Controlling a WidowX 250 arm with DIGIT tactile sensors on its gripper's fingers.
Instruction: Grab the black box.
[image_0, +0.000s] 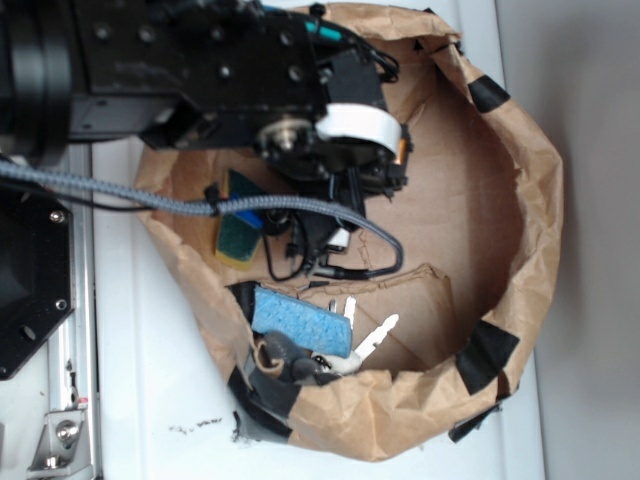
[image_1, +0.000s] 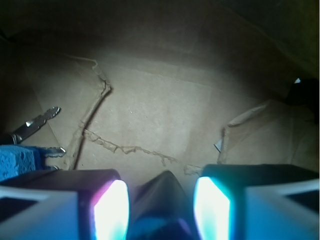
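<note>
In the wrist view the black box (image_1: 160, 202) shows as a dark glossy corner wedged between the two glowing pads (image_1: 112, 210). My gripper (image_1: 161, 187) is shut on it, both pads touching its sides. Past the fingers lies the torn cardboard floor (image_1: 165, 115). The exterior view has the gripper (image_0: 325, 245) reaching down into the middle of the brown paper bag (image_0: 530, 200). There the box is hidden among the black arm parts and cables.
A blue sponge (image_0: 300, 320) (image_1: 17, 160) and keys (image_0: 375, 335) (image_1: 37, 122) lie by the bag's near wall. A green and yellow sponge (image_0: 240, 235) sits at the left wall. Black tape patches (image_0: 487, 355) mark the rim. A black metal plate (image_0: 30, 280) lies outside, left.
</note>
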